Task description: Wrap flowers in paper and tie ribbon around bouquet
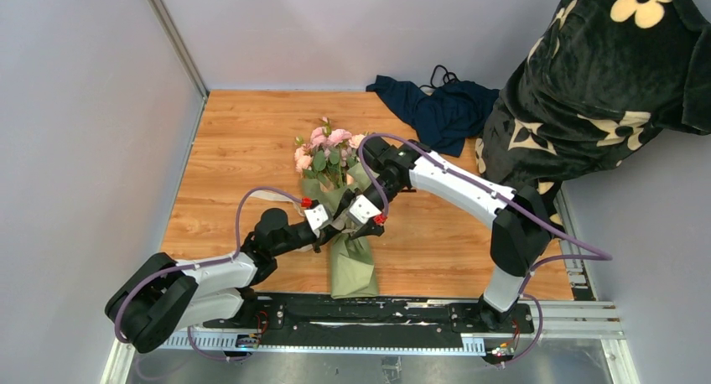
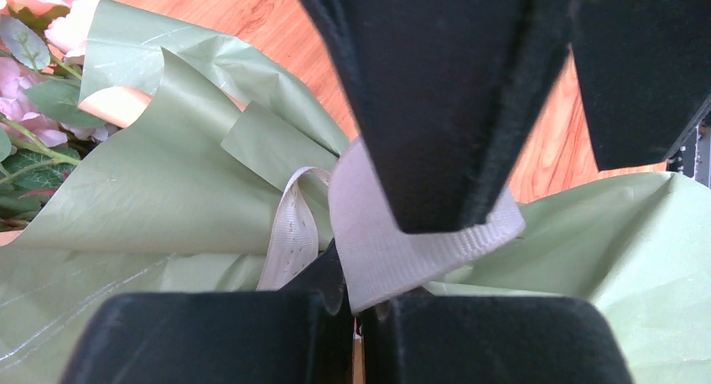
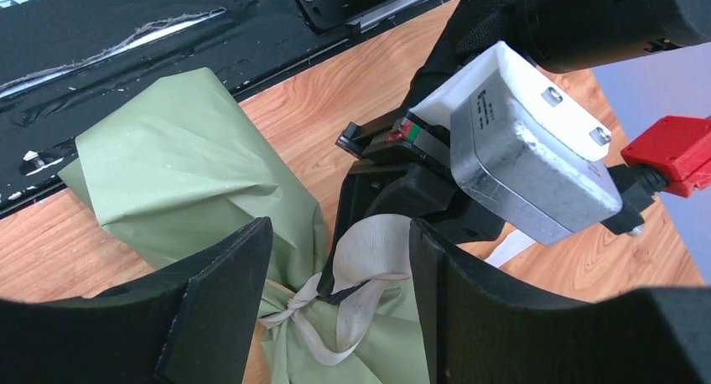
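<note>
The place is a robotics lab test cell: a wood-grain bench (image 1: 235,149) boxed in by plain grey panels (image 1: 84,132) on an aluminium post (image 1: 173,36), with a cabled left arm (image 1: 214,275) and right arm (image 1: 461,187) bolted to a black base plate (image 1: 377,313).

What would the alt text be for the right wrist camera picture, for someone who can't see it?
A cream ribbon is knotted round green paper on a wooden table, its loop standing between the open black fingers of the right gripper. Just beyond, the left gripper pinches the ribbon.
</note>
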Action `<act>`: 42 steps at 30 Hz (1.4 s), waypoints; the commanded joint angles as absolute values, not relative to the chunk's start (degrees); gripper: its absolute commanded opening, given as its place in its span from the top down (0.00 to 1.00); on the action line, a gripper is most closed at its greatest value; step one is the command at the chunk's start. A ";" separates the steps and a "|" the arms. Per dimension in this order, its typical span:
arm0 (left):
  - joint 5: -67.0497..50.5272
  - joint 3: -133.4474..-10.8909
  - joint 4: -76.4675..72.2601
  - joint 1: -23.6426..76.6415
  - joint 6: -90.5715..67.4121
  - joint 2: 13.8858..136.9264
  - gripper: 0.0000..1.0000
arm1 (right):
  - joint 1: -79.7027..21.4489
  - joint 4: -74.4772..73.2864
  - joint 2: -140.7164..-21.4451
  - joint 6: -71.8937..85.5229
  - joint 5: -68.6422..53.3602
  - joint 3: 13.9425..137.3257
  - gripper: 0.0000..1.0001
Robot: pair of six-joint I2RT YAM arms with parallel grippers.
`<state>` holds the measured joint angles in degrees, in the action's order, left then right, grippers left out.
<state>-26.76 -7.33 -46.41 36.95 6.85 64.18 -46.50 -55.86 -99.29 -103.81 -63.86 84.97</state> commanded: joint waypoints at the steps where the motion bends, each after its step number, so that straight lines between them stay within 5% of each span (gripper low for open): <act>1: -27.04 -8.41 -47.20 37.53 6.87 64.94 1.00 | -48.02 -56.96 -100.19 -102.85 -62.97 86.17 0.37; 4: -26.76 -8.47 -47.20 37.53 6.86 64.91 1.00 | -48.52 -54.48 -100.44 -100.94 -62.95 85.59 0.51; 8: -26.47 -8.32 -46.70 37.53 6.81 64.86 1.00 | -48.44 -52.33 -100.27 -95.88 -61.78 85.67 0.98; 14: -26.39 -8.40 -45.26 37.58 7.19 63.07 0.99 | -47.01 -37.91 -97.19 -78.10 -57.64 79.45 1.00; 18: -28.56 -9.90 -38.97 37.53 8.28 59.10 0.87 | -46.85 -24.39 -92.87 -66.81 -55.35 72.31 1.00; 22: -31.48 -11.14 -31.14 37.55 11.93 55.89 0.87 | -46.77 -15.87 -88.80 -59.08 -53.95 67.33 1.00; 28: -33.73 -13.48 -22.55 37.46 19.98 54.92 0.62 | -46.42 -11.77 -86.92 -54.89 -51.35 63.78 1.00; 33: -34.26 -16.17 -18.40 37.40 21.51 53.89 1.00 | -46.32 -9.89 -86.74 -53.76 -52.55 62.96 1.00; 35: -30.52 -16.13 -19.94 37.35 20.94 54.38 1.00 | -46.30 -8.88 -86.22 -53.04 -53.63 62.44 1.00; 37: -30.38 -15.77 -20.64 37.35 21.34 54.05 0.81 | -46.34 -7.03 -85.82 -51.79 -54.24 61.74 1.00; 39: -31.20 -15.72 -20.70 37.35 22.38 54.24 0.49 | -46.32 -4.75 -85.57 -49.90 -54.25 61.01 1.00; 42: -29.27 -16.35 -21.80 37.40 21.01 55.02 0.39 | -46.32 -1.11 -84.93 -46.81 -53.68 59.76 1.00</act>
<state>-31.18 -15.09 -20.53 37.12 20.86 54.57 -46.83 -6.92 -86.89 -51.99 -52.60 61.67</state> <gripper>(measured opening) 0.582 0.009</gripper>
